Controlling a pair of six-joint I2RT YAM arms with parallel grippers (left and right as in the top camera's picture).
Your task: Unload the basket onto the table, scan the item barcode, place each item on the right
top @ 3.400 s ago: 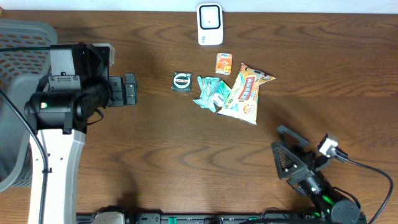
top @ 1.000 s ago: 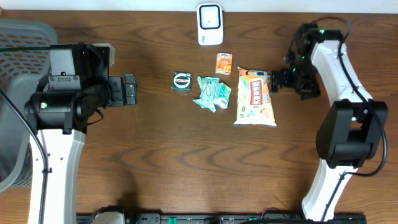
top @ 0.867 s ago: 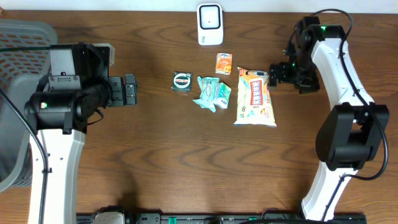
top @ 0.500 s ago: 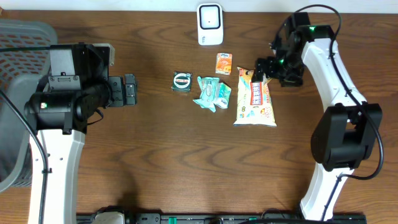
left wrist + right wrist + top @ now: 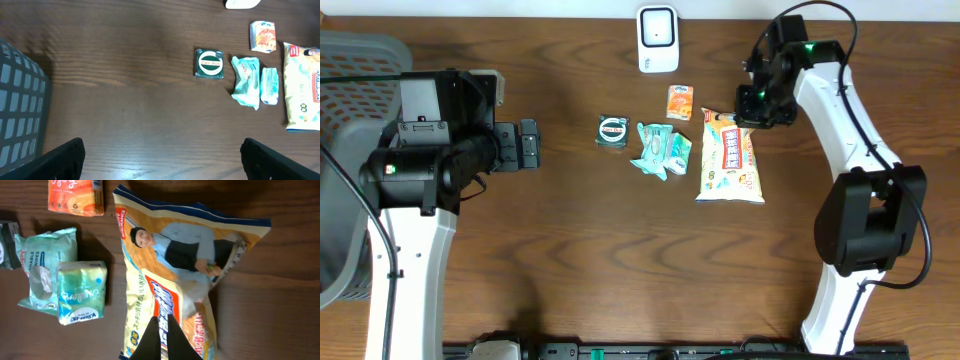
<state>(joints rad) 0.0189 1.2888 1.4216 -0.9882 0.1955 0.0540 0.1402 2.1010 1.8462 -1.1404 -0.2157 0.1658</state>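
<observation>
While the right gripper (image 5: pixel 161 322) is pinched shut on or just over the snack bag (image 5: pixel 730 160), lying flat beside the tissue packs (image 5: pixel 662 150), it could rise empty (slick film slips); the left gripper (image 5: pixel 529 145) gapes open.

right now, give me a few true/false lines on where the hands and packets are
The right hand is closed above the snack bag. True.
The left hand grips the green packet. False: it is open and apart from the packet.
The orange packet lies on top of the snack bag. False: it lies beside the bag on the table.
Nothing lies on the white scanner. True.
</observation>
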